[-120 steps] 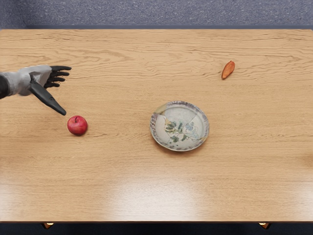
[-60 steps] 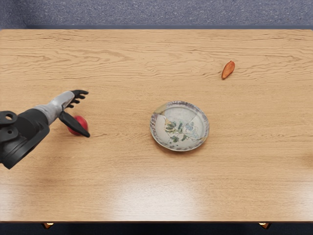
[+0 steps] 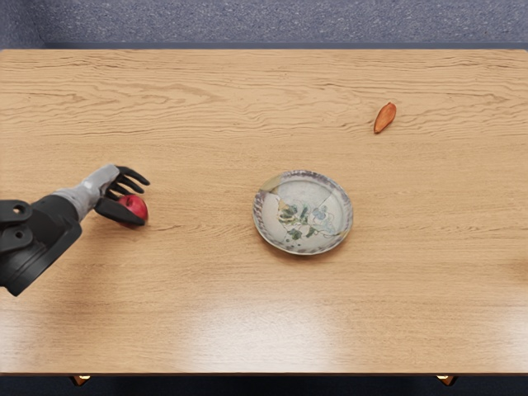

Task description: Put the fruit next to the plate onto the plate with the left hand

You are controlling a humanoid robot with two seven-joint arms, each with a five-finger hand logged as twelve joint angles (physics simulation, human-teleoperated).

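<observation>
Left hand [image 3: 114, 196] came in over the counter's [image 3: 247, 313] left edge, forearm low. Fingers [image 3: 132, 176] were spread, not closed: thumb on the near side of the apple [image 3: 137, 207], the other fingers arched past its far side. Firm contact could not be confirmed.

Apple sat on the counter near the left edge, partly hidden by the thumb and well apart from the plate [image 3: 258, 216].

Step in hand, as judged: securing the grasp.
- Close thumb and fingers together, so the round fruit is not squeezed out sideways or sent rolling
- Wrap around the apple's widest part, not the top
- Lift straight up before carrying it right
- Lower it onto the plate's middle and open the fingers only once it rests there, since the shallow rim would hardly stop a roll

Plate lay empty near the counter's middle. A small orange piece [image 3: 384, 117] lay towards the far right corner, untouched. Right arm not seen
</observation>
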